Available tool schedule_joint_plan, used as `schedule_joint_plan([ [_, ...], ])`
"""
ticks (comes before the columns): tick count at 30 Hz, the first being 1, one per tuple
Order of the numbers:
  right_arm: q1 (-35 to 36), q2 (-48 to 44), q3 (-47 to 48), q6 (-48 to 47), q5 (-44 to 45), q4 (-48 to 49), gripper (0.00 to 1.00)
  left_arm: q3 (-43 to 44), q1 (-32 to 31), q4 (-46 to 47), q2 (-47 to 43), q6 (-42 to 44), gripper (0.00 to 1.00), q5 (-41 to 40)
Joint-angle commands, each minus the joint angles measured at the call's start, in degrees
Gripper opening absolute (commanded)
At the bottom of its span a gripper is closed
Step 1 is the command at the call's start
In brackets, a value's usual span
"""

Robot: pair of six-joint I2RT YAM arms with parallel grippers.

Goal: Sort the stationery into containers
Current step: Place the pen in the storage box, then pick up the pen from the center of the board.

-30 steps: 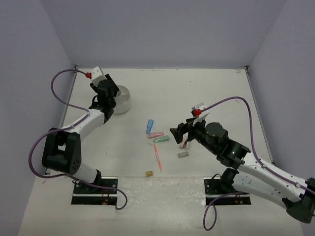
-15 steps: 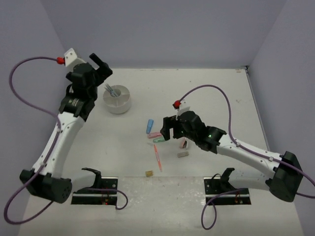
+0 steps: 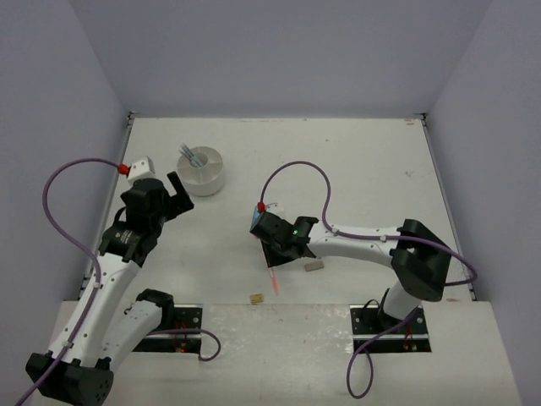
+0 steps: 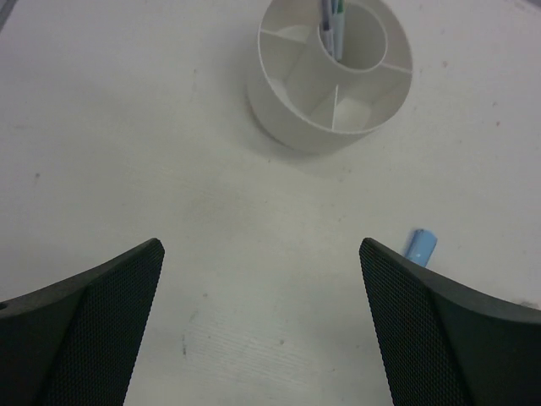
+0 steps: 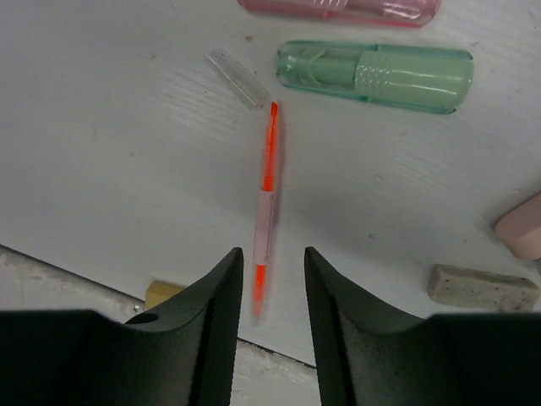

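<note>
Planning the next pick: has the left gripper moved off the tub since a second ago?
Yes. The left gripper pulled back from over the white tub toward the near edge.

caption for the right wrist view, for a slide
Right pincer straddling the lower end of a red pen, jaws not yet closed on it; green highlighter just beyond.

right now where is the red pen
Right wrist view: the red pen lies flat, its near end between the fingers of the right gripper, near the green highlighter.
</note>
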Motion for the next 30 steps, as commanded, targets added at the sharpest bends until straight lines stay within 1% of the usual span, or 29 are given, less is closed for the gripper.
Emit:
schedule_joint_plan([
  [1,0.8,3.4,2.3,2.7,-0.7,-3.1,0.3,0.2,0.2,1.6,-1.8,4.3,1.0,3.7],
  [3,0.8,4.0,1.7,2.7,-1.7,-2.1,0.29,0.1,0.2,1.6,-2.4,4.4,1.0,4.1],
  [8,0.9,5.4,1.2,2.7,-3.1,-0.6,0.28,-0.2,0.2,2.0,-3.2,4.6,1.0,4.3],
  [13,1.5,5.5,1.7,2.9,-3.3,0.2,0.29,-0.3,0.1,2.0,-2.6,4.8,1.0,4.9],
  [21,1.8,9.6,2.7,3.3,-3.0,0.4,0.26,-0.5,0.2,2.2,-3.1,4.8,1.0,5.0],
  [27,1.8,12.0,2.8,5.0,0.4,-1.1,0.12,-0.4,0.2,2.0,-2.5,4.9,1.0,4.8],
  [29,1.8,11.9,2.3,5.3,1.6,-1.8,0.09,-0.5,0.2,2.0,-2.5,4.8,1.0,4.7],
  [30,1.8,11.7,2.1,5.4,1.9,-2.1,0.05,-0.5,0.2,2.0,-2.4,4.8,1.0,4.6],
])
